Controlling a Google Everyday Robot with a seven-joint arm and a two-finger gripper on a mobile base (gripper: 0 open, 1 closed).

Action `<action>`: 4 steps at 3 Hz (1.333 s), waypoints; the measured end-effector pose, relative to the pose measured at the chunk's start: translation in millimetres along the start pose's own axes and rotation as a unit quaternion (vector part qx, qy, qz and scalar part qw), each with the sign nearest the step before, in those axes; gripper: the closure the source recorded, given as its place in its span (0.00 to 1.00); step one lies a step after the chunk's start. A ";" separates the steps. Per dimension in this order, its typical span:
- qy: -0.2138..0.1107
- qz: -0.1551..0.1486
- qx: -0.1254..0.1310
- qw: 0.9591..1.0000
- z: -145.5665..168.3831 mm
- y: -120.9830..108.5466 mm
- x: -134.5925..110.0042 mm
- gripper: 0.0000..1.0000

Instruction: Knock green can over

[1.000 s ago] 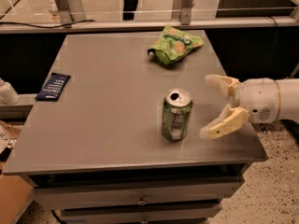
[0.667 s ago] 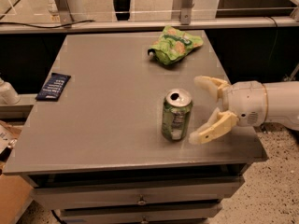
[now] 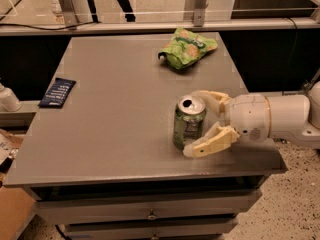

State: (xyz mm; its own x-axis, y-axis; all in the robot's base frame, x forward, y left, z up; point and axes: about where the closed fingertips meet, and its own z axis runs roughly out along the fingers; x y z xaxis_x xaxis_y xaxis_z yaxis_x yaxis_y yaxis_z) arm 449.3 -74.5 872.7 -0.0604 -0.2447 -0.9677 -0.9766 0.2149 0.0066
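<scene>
The green can (image 3: 188, 123) stands upright near the front right of the grey table (image 3: 110, 109); its silver top shows an open hole. My gripper (image 3: 198, 123) comes in from the right, open, with one pale finger (image 3: 209, 97) behind the can and the other finger (image 3: 210, 142) at its front right side. The fingers flank the can closely; I cannot tell if they touch it.
A crinkled green snack bag (image 3: 187, 48) lies at the back of the table. A dark blue flat packet (image 3: 57, 92) lies at the left edge. The table's front edge is just below the can. Drawers sit under the tabletop. A cardboard box (image 3: 10, 204) stands on the floor at the left.
My gripper has moved left toward the can, from beside it to having its fingers around the can's right side. The can still stands upright in the same place.
</scene>
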 end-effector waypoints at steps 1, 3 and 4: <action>-0.001 0.001 0.006 1.000 6.4 -2.1 -2.4 0.40; 0.035 -0.009 0.027 0.999 0.1 -31.9 -25.8 0.85; 0.077 -0.032 0.037 0.996 -9.6 -62.6 -50.2 1.00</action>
State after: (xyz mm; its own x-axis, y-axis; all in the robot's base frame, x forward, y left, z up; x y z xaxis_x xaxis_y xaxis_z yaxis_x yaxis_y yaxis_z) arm 511.6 -84.8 923.3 -0.0359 -0.4014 -0.9152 -0.9618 0.2626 -0.0774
